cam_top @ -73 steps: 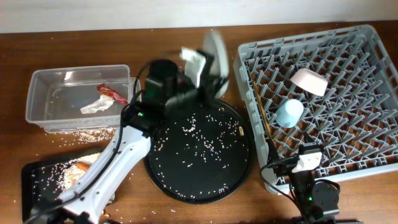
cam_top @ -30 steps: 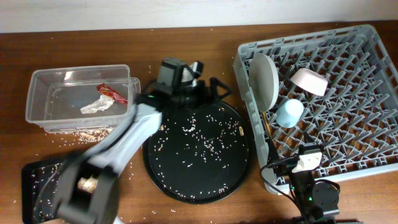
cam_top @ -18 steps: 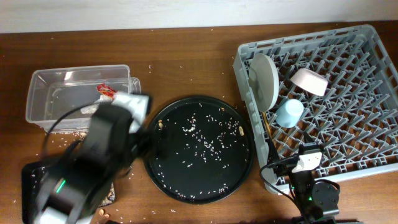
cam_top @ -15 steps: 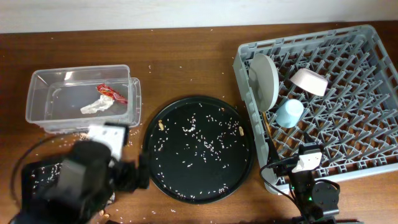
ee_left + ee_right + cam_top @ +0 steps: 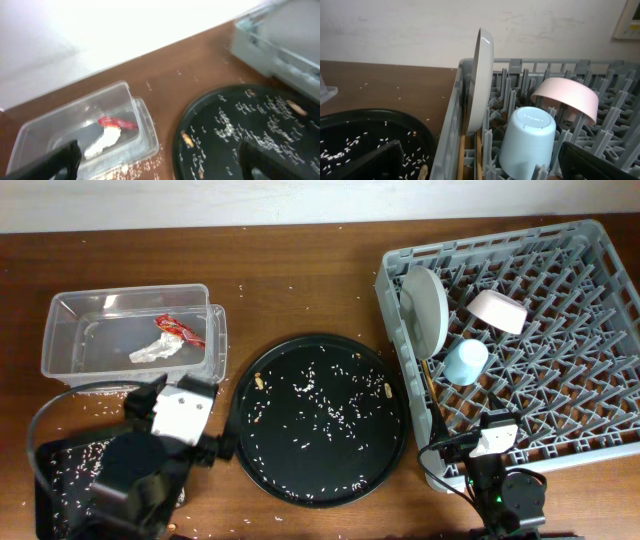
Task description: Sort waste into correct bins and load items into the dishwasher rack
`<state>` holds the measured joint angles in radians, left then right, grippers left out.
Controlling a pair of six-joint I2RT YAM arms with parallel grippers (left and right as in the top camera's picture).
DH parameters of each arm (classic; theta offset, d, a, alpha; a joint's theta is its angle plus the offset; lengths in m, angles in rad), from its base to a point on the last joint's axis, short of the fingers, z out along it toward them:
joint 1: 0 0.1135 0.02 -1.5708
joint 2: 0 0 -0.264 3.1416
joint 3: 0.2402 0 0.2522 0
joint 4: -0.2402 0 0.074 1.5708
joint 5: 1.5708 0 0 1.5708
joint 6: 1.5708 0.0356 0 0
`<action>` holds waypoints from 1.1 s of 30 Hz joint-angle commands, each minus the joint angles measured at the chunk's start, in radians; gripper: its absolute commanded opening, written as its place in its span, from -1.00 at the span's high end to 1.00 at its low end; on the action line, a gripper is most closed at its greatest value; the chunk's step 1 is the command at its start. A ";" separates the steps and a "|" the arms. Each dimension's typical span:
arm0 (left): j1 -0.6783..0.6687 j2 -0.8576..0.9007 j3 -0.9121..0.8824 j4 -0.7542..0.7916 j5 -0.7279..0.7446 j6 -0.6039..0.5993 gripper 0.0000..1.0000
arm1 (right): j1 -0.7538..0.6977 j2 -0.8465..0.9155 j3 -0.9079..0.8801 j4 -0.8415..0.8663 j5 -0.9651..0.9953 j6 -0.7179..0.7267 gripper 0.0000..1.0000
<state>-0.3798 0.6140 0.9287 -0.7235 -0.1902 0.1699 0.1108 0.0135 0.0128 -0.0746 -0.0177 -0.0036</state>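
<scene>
A white plate (image 5: 425,305) stands on edge at the left side of the grey dishwasher rack (image 5: 400,255). Beside it are the pink bowl (image 5: 498,310), the light-blue cup (image 5: 465,362) and the chopsticks (image 5: 422,370). The clear tub (image 5: 125,292) holds a red wrapper (image 5: 180,330) and a white tissue (image 5: 152,350). My left gripper (image 5: 160,165) is open and empty above the flat black tray (image 5: 60,470), facing the tub (image 5: 140,125). My right gripper (image 5: 482,167) is open at the rack's near edge, facing the plate (image 5: 481,80) and cup (image 5: 527,135).
The large round black tray (image 5: 320,480) lies between tub and rack, strewn with rice grains (image 5: 325,405) and peanuts (image 5: 260,381). More rice lies on the wood in front of the tub (image 5: 140,392). The left arm covers part of the flat black tray.
The left arm set the plate into the rack, let go and swung back to the lower left over the flat black tray. The right arm has not moved.
</scene>
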 commanded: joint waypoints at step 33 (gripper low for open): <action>0.198 -0.608 -0.920 0.644 0.150 0.045 -0.98 | -0.006 -0.006 -0.007 0.000 -0.005 0.004 -0.96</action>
<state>-0.1772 0.0166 0.0204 -0.0849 -0.0551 0.1993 0.1108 0.0147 0.0128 -0.0738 -0.0181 -0.0036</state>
